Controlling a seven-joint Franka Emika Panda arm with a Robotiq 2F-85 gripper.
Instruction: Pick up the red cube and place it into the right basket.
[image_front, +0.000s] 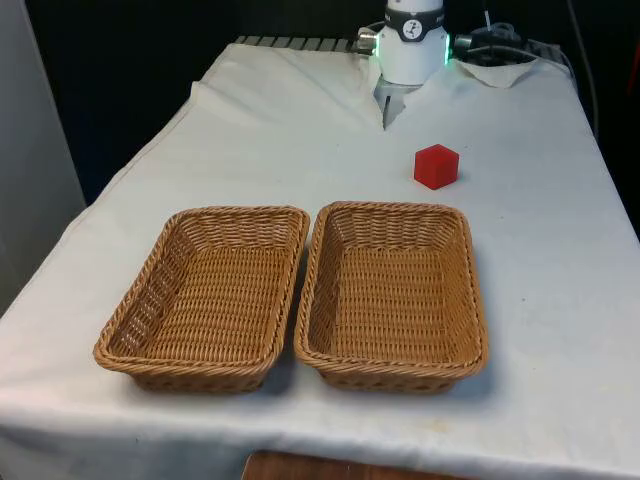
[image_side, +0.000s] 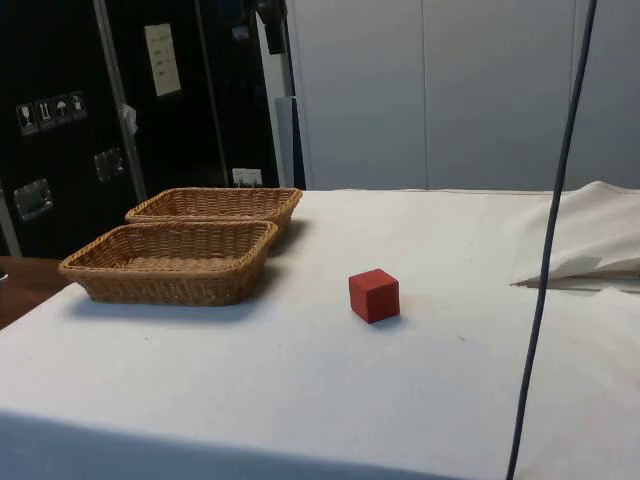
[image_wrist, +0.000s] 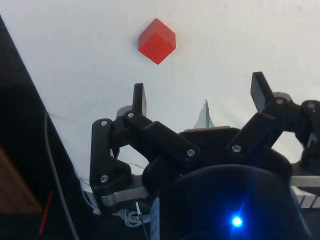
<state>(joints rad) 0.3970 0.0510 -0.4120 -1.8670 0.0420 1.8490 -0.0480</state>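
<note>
Two wicker baskets bare inside, red cube on cloth, end effector spread apart.

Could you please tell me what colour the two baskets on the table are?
Both baskets are tan woven wicker, clearest in the front view.

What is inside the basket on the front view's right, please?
Nothing lies inside the right basket: its woven floor shows bare. The red cube sits on the white cloth beyond it, apart from its rim. The basket covers the cloth under it.
</note>
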